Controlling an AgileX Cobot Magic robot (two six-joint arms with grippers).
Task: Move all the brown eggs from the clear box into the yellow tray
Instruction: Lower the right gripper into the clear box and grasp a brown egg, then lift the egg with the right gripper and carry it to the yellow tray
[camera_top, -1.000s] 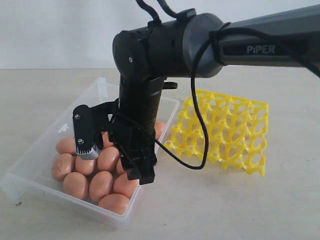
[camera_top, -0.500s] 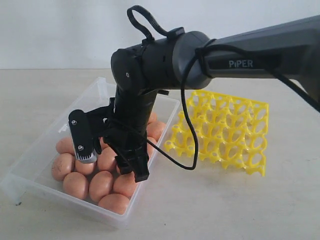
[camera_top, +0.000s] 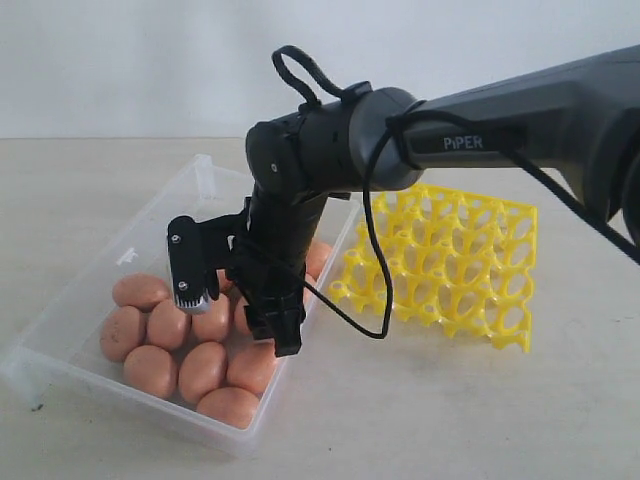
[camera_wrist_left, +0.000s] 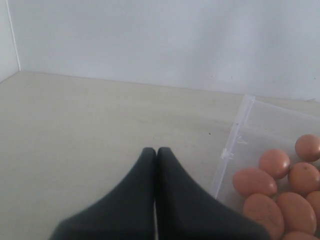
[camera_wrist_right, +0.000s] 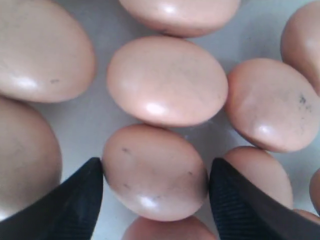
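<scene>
Brown eggs (camera_top: 202, 370), at least nine visible

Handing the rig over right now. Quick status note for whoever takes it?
Right gripper: open, low in the large clear plastic box, jaws either side of one brown egg, not closed on it.
Left gripper: shut, empty, over the table beside the box.
Brown eggs: every one visible lies in the box; the arm hides some.
Bright yellow plastic grid tray: beside the box, no egg seen in it.
Done: none moved. Left: grip this egg, carry it to the tray, repeat for the rest.
</scene>
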